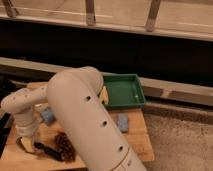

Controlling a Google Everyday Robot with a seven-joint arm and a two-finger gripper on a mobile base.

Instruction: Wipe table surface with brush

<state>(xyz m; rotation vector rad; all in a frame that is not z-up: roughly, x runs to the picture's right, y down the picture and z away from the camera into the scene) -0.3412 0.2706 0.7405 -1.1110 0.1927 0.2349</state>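
Note:
The table surface [137, 142] is a light-brown wooden board. My gripper [27, 144] is at the end of the white arm [85, 115], low over the table's front left corner. The brush [46, 149] shows as a slim black shape on the wood, reaching right from the gripper toward a dark red grape-like cluster [64, 146]. I cannot tell whether the gripper holds it. The thick arm hides much of the table's middle.
A green tray [125, 91] stands at the table's back right with a pale yellow item [105, 95] at its left end. A small blue-grey block [123, 123] lies right of the arm, another bluish object [47, 116] left of it. A dark wall and rail run behind.

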